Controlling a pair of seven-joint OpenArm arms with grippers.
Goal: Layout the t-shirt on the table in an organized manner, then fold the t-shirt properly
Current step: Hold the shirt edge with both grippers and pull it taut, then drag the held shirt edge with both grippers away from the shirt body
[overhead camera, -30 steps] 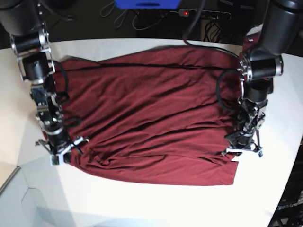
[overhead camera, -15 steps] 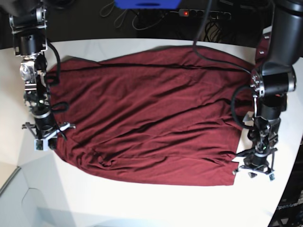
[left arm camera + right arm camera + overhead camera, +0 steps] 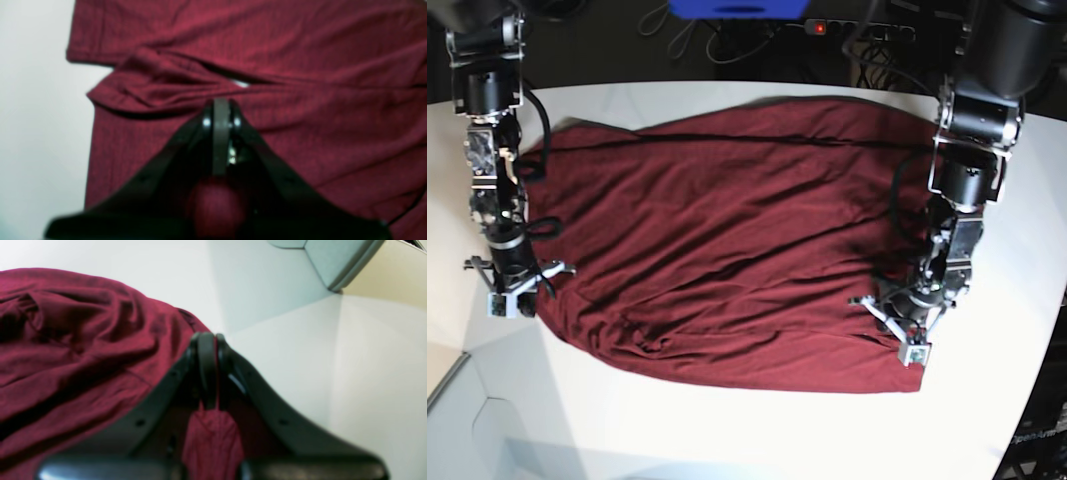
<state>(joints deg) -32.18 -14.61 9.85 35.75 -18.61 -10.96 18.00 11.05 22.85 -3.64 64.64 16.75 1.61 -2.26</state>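
The dark maroon t-shirt (image 3: 727, 230) lies spread wide across the white table (image 3: 727, 435), creased, with folds near its lower edge. My right gripper (image 3: 512, 292) stands at the shirt's left edge, shut on a bunch of its fabric (image 3: 213, 440); its closed tips (image 3: 210, 343) hang over bare table (image 3: 283, 356). At the shirt's lower right corner, my left gripper (image 3: 897, 325) is shut above the cloth. Its pressed-together tips (image 3: 220, 106) show only a grey pad, just short of a rumpled fold (image 3: 150, 86) in the t-shirt (image 3: 300, 50).
Behind the table are a power strip (image 3: 819, 27) with a red light, a blue object (image 3: 737, 8) and dark cables. The table edge curves off at the right (image 3: 1042, 390), and a grey and beige surface (image 3: 447, 410) meets the table's lower left corner.
My right gripper moved left and up, drawing the shirt's left edge outward. My left gripper swung out onto bare table at the right, then came back over the shirt's lower right corner.
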